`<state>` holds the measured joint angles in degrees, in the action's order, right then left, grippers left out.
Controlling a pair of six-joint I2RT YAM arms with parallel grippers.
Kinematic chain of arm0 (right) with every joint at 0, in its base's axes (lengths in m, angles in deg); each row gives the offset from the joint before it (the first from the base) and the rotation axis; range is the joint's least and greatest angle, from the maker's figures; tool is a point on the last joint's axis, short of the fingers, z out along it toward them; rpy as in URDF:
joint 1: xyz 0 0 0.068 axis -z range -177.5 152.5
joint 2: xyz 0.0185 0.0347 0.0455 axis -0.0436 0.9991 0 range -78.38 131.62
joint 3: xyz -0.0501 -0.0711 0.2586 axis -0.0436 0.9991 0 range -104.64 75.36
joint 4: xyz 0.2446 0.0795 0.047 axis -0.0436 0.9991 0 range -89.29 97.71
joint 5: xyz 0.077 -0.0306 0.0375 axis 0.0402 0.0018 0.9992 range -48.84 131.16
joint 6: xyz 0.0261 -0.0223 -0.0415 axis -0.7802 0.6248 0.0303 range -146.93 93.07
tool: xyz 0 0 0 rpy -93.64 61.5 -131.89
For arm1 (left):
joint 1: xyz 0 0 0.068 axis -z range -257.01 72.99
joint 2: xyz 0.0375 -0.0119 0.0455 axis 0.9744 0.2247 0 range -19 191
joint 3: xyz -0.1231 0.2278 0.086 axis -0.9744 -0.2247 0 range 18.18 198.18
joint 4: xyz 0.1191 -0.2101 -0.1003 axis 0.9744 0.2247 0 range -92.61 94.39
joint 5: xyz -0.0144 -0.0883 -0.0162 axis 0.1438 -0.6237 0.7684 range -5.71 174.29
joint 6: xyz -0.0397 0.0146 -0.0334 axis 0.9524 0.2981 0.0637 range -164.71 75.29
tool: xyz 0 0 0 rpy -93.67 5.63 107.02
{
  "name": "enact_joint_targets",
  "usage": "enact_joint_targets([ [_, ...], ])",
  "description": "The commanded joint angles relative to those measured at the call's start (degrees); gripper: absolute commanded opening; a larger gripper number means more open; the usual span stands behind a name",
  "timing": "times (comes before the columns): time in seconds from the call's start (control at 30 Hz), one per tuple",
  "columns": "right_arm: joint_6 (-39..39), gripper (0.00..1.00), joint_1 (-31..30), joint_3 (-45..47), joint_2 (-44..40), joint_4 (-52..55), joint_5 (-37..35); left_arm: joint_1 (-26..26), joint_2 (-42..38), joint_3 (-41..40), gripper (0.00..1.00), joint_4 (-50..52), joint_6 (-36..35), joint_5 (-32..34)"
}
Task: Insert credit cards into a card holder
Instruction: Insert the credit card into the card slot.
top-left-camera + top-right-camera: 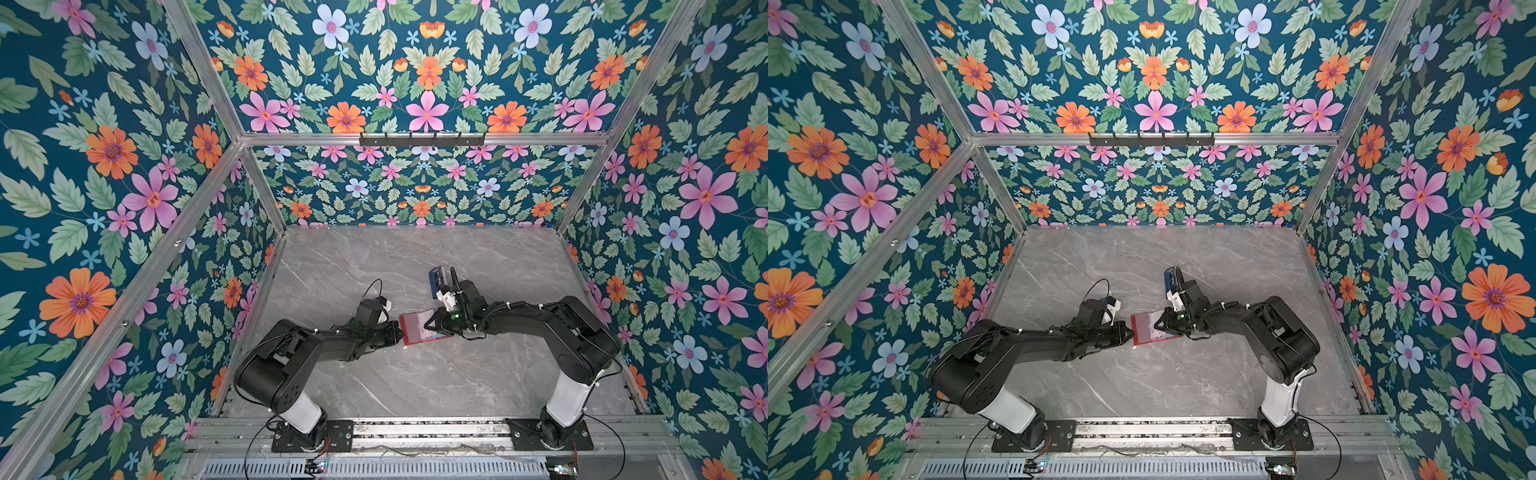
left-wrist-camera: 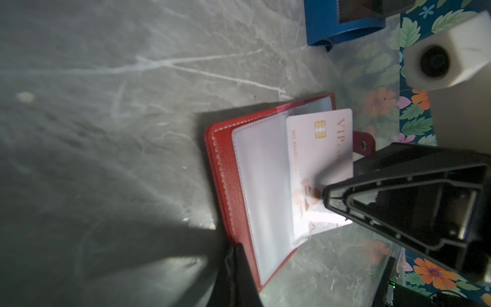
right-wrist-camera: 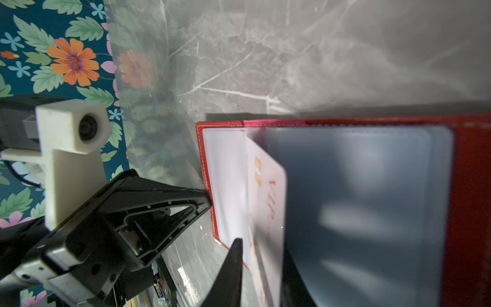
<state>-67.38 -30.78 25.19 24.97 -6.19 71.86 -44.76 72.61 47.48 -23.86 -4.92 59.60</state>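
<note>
The red card holder [image 1: 411,332] [image 1: 1142,330] lies open on the marble table, its clear sleeves facing up [image 2: 225,170] [image 3: 470,186]. My left gripper [image 1: 400,333] [image 1: 1130,333] [image 2: 236,248] is shut on the edge of its left cover. A pale credit card [image 2: 318,148] [image 3: 268,191] with a gold chip and "VIP" lettering sits partly inside a clear sleeve, one end sticking out. My right gripper [image 1: 432,326] [image 1: 1160,326] [image 3: 261,247] [image 2: 340,180] straddles that end. Its fingers stand a little apart, with a gap showing beside the card.
A small blue card rack [image 1: 437,280] [image 1: 1173,277] [image 2: 342,24] stands just behind the right wrist, further back on the table. Floral walls close in the table on three sides. The arm bases sit on the rail at the front edge.
</note>
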Motion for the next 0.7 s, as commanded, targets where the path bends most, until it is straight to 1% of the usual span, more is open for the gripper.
enact_joint_targets([
  [0.0,2.68,0.32,-0.51,-1.21,0.14,6.02,-3.03,-0.10,0.49,0.23,0.00,3.80,-1.21,2.95],
  [0.27,6.20,0.45,-1.54,-5.14,0.23,15.44,-9.29,0.01,0.96,0.85,0.00,4.08,-1.42,3.07],
  [0.33,6.98,0.50,-1.96,-6.17,0.37,17.70,-11.16,0.01,1.05,1.01,0.00,4.08,-1.53,3.14],
  [0.5,7.58,0.55,-2.38,-7.91,1.18,21.32,-13.91,0.01,1.57,1.45,0.00,4.11,-1.65,2.98],
  [0.67,8.38,0.63,-3.34,-10.03,1.81,24.96,-17.50,0.01,1.66,1.64,0.00,4.29,-1.91,3.24],
])
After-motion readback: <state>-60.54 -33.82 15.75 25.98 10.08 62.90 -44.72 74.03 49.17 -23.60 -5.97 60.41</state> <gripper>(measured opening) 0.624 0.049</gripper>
